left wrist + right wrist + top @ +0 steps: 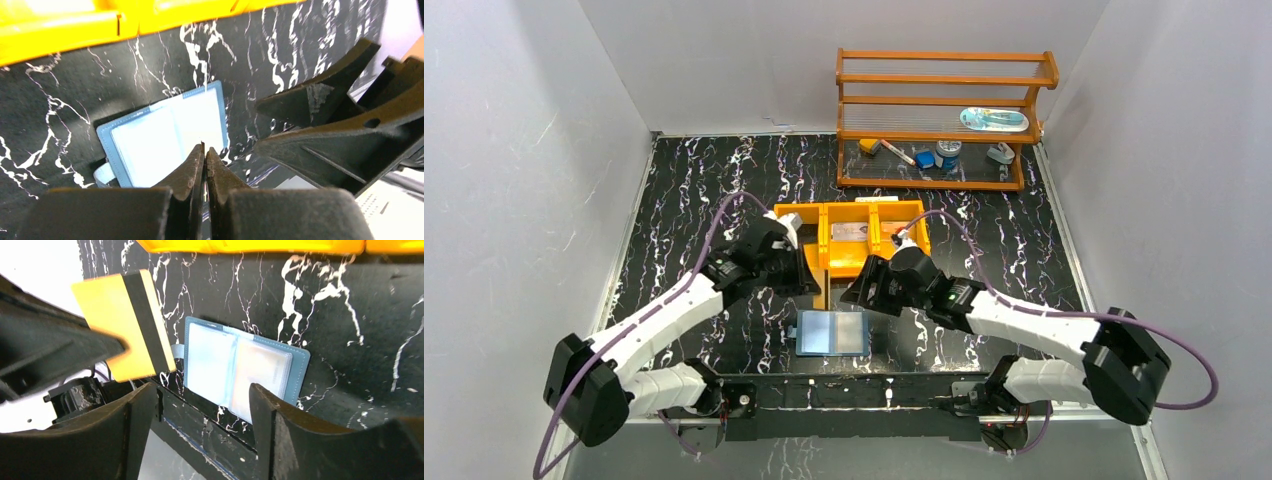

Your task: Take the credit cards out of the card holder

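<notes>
We note the black marbled table, with a wooden shelf at its far right and an orange tray at mid-table; a silvery flat item lies in the tray's middle compartment, and we cannot tell whether it is a card.

Both arms reach in over the near half. The left gripper has its fingers pressed together on one orange card, held up off the table to the left of the wallet, as the right wrist view shows. The right gripper hangs beside it with its jaws standing wide and nothing between them.

The card holder lies spread flat, both leaves up, between the two arms, near the table's near edge and just in front of the tray; one leaf's clear pocket appears to hold a pale card, though we cannot be sure.

In our judgement one extraction is in hand, with the card out and not yet set down. The next move calls for the left gripper to hand over the orange card, and for the right gripper to close on it; a thin card in a snug sleeve needs an edge grip, with the wallet kept from sliding.
</notes>
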You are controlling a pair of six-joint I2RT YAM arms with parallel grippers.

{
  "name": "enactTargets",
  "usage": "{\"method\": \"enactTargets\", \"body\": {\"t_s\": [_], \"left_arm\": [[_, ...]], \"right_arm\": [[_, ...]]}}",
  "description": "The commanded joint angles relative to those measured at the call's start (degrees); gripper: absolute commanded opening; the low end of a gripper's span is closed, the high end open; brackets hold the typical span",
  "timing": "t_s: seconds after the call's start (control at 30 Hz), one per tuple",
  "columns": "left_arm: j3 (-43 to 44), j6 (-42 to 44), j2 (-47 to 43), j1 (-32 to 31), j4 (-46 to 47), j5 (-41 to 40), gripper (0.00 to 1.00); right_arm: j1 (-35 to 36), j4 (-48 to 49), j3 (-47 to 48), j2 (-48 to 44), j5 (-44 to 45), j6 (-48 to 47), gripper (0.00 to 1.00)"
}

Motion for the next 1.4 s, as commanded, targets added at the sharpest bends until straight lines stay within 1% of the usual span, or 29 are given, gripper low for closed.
{"method": "enactTargets", "body": {"t_s": [0.0,0.03,0.07,0.1,0.17,0.23,0.33,0.37,0.5,0.57,0.67,0.77,0.83,0.9,0.97,1.07,1.13,1.23,1.37], "left_arm": [[0.08,-0.03,-4.92,6.70,2.13,8.01,0.00],[0.02,-0.07,-5.56,8.24,2.22,9.23,0.00],[-0.05,0.04,-6.09,9.40,2.41,10.32,0.00],[-0.18,-0.06,-6.52,9.99,2.97,11.48,0.00],[-1.21,-1.40,-7.10,10.59,5.60,14.74,0.00],[-2.81,-4.26,-7.75,10.74,9.24,17.60,0.00],[-5.84,-9.33,-8.33,10.94,17.63,21.65,0.00],[-6.79,-11.39,-8.03,10.92,20.41,23.00,0.00],[-9.23,-17.63,-6.69,10.93,30.82,28.22,0.00],[-10.09,-19.67,-6.54,10.92,34.92,29.61,0.00],[-9.94,-20.13,-5.38,10.95,37.34,30.88,0.00],[-7.59,-20.60,-1.30,10.92,38.67,34.28,0.00],[-6.64,-21.23,0.49,10.94,39.36,36.50,0.00],[-8.10,-23.50,0.08,10.96,42.74,36.42,0.00],[-9.70,-26.50,-0.47,11.20,45.75,36.50,0.00],[-8.70,-27.75,0.15,11.42,46.39,38.60,0.00],[-7.99,-27.73,0.33,11.66,45.13,38.54,0.00],[-8.45,-30.09,1.42,12.18,49.88,39.97,0.00],[-10.16,-31.02,2.81,12.25,53.38,42.02,0.00]], "right_arm": [[-1.58,-3.05,2.20,-4.98,3.50,-7.97,0.79],[-2.51,-4.27,2.70,-5.74,2.87,-8.20,0.84],[-3.71,-5.58,2.84,-6.57,2.01,-8.15,0.87],[-5.17,-5.24,2.48,-7.51,0.68,-8.26,0.87],[-9.01,-0.99,0.29,-9.90,-4.36,-8.27,0.86],[-12.46,5.51,-2.70,-11.78,-10.44,-6.84,0.83],[-16.78,12.43,-4.70,-12.13,-20.48,-4.77,0.79],[-17.48,13.96,-4.78,-11.74,-22.43,-4.39,0.78],[-17.86,19.25,-4.02,-9.10,-27.49,-3.01,0.73],[-17.90,21.52,-3.60,-7.30,-29.21,-2.21,0.71],[-18.02,25.42,-4.00,-5.86,-29.49,-0.96,0.71],[-18.89,30.51,-4.43,-3.90,-30.51,1.44,0.70],[-19.79,34.23,-3.81,-1.90,-33.32,3.10,0.67],[-20.62,33.71,-2.08,-0.10,-35.83,2.97,0.64],[-21.11,32.67,-1.55,0.85,-36.18,2.87,0.59],[-21.71,34.96,-2.38,2.00,-37.37,4.92,0.51],[-21.93,37.68,-3.19,1.97,-38.52,6.46,0.48],[-21.91,41.76,-4.30,1.80,-39.06,8.18,0.37],[-21.92,46.36,-5.01,3.29,-41.39,9.59,0.30]]}}
